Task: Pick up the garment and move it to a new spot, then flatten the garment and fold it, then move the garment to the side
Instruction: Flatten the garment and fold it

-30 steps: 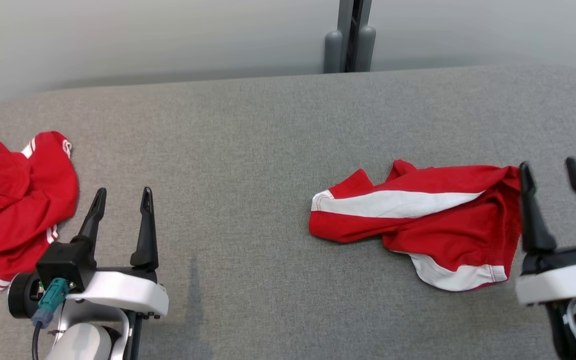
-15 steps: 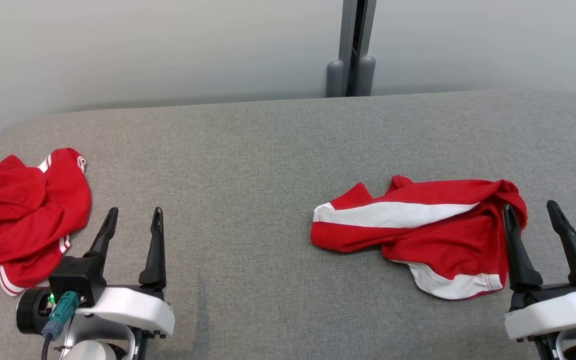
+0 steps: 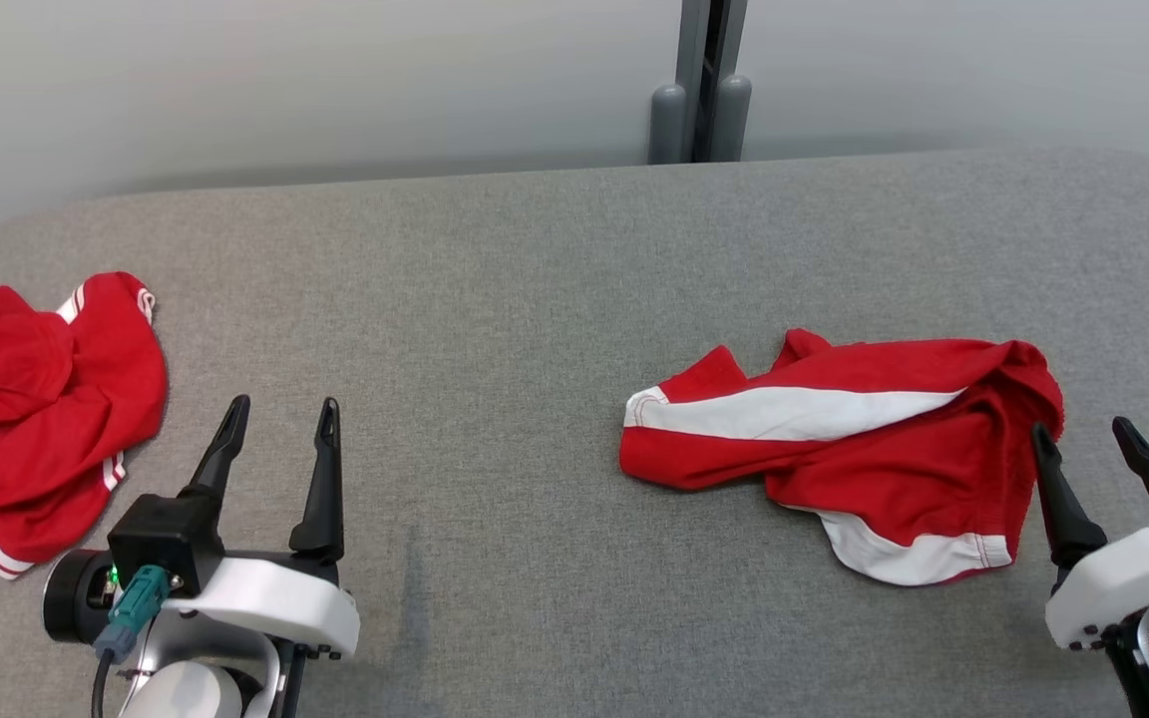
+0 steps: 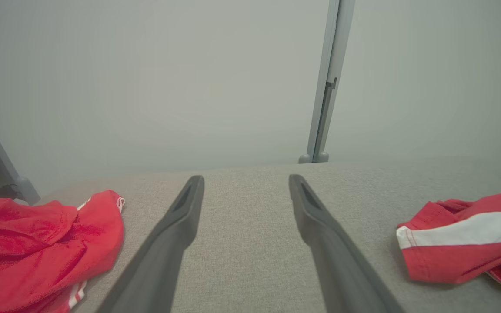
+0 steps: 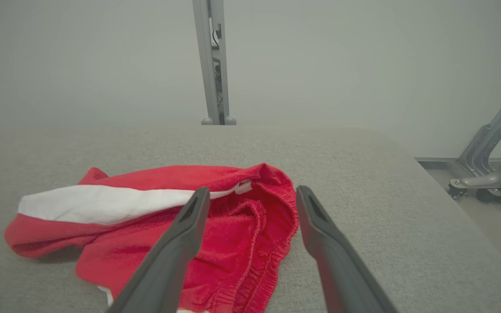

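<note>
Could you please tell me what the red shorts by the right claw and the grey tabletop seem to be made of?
Red shorts: probably a soft knit fabric, cotton-like, matte; it slumps in loose folds and the waistband is gathered like elastic. Grey tabletop: apparently woven upholstery cloth, matte; a fine flecked weave shows, no shine.

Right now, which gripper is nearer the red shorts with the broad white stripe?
Right. The right gripper is just beside the waistband end of the shorts; the left gripper is well off to their left, nearer the other red garment.
</note>
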You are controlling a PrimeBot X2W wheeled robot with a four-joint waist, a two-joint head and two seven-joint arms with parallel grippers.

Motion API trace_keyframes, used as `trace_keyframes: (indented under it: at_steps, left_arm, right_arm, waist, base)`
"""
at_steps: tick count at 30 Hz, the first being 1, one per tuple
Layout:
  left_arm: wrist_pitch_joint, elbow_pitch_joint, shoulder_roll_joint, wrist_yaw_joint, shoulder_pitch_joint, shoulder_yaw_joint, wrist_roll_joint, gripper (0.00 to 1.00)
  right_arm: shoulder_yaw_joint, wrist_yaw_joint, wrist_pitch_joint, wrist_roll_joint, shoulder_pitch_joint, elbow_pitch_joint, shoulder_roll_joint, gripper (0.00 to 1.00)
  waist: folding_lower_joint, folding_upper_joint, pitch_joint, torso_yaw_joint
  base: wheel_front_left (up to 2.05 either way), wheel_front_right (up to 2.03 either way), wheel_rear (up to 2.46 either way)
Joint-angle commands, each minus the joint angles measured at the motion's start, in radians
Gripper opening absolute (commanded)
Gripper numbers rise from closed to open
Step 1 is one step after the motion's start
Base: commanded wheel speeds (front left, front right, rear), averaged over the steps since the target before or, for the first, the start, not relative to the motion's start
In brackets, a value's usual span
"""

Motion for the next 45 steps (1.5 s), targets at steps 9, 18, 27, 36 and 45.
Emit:
trace_keyframes:
  at_steps: [9,18,27,36,45]
  left_arm:
    - [-0.019,0.026,-0.020,-0.025,-0.097,-0.024,0.018,1.00]
    - [-0.042,0.068,-0.041,-0.045,-0.152,-0.040,0.021,1.00]
    - [-0.058,0.101,-0.055,-0.059,-0.187,-0.051,0.016,1.00]
    - [-0.062,0.114,-0.053,-0.061,-0.199,-0.054,0.013,1.00]
    - [-0.064,0.117,-0.047,-0.053,-0.184,-0.055,0.007,1.00]
  right_arm:
    - [0.061,0.000,-0.013,0.047,-0.216,0.290,-0.098,1.00]
    - [0.134,0.000,-0.070,0.067,-0.376,0.484,-0.146,1.00]
    - [0.102,0.000,-0.145,0.048,-0.478,0.619,-0.143,1.00]
    - [0.131,0.000,-0.212,0.086,-0.537,0.689,-0.149,0.00]
    - [0.174,0.000,-0.255,0.114,-0.467,0.603,-0.143,0.00]
  waist:
    - [-0.0001,0.0000,0.121,0.020]
    - [-0.0001,0.0000,0.184,0.040]
    - [-0.0001,0.0000,0.213,0.046]
    - [-0.0001,0.0000,0.219,0.041]
    - [-0.0001,0.0000,0.199,0.015]
  base:
    - [0.00,0.00,0.00]
    - [0.00,0.00,0.00]
    - [0.00,0.00,0.00]
    - [0.00,0.00,0.00]
    - [0.00,0.00,0.00]
